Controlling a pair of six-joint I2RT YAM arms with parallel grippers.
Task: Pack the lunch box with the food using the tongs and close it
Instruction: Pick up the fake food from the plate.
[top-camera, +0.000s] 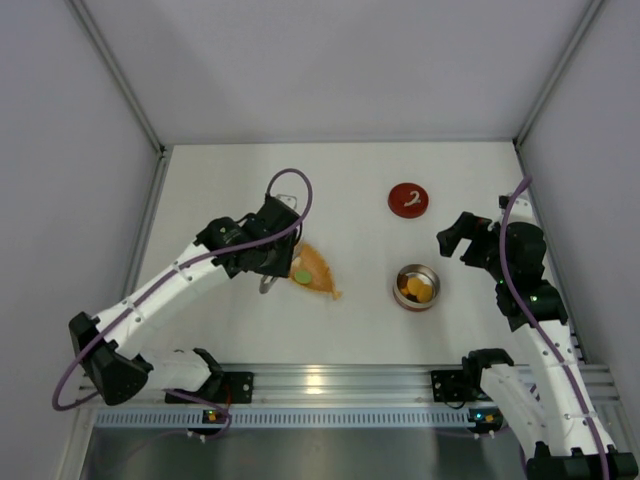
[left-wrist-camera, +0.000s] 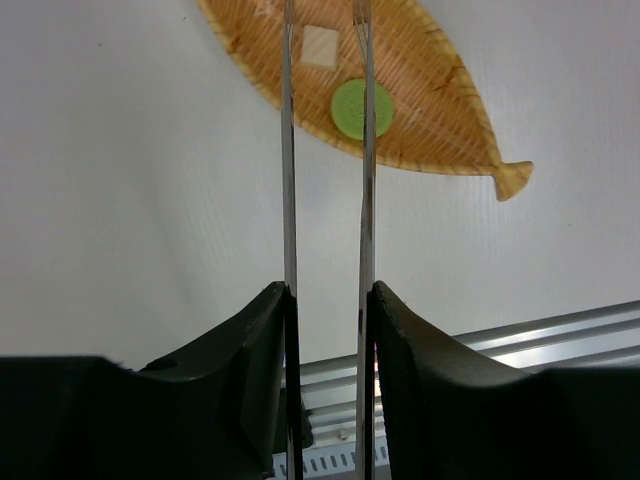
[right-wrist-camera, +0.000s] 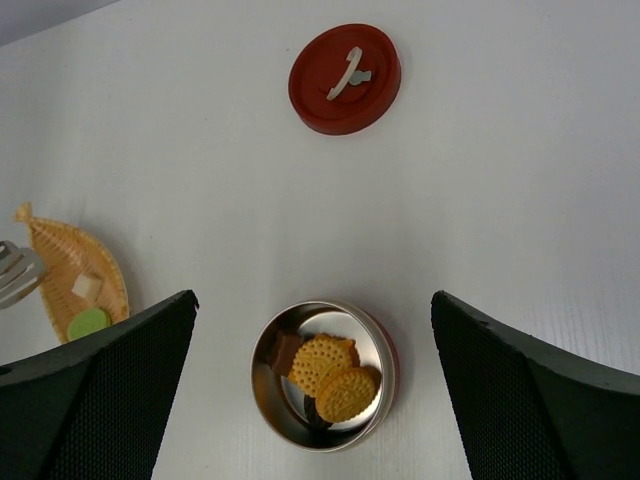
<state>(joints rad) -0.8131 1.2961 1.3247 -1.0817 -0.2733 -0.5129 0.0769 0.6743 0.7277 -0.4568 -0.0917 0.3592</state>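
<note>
We see the left arm reach low from the near edge, its left gripper (left-wrist-camera: 328, 290) pinching the tongs (left-wrist-camera: 290, 150) over the orange dish (left-wrist-camera: 440, 110), their tips cut off beside a green disc (left-wrist-camera: 345, 108) and a white cube (left-wrist-camera: 320, 46). The right gripper (right-wrist-camera: 312, 300) hangs spread wide to the right of the open tin (right-wrist-camera: 275, 400) of biscuits (right-wrist-camera: 325, 365), which partly hide a brown piece (right-wrist-camera: 285, 352). Beyond, well apart, lies the red lid (right-wrist-camera: 345, 78).

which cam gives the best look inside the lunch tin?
Right wrist: it looks down into the lunch tin, close enough to tell two round biscuits and a brown piece. Top external shows it small, contents just orange blobs. Left wrist doesn't show it.
</note>
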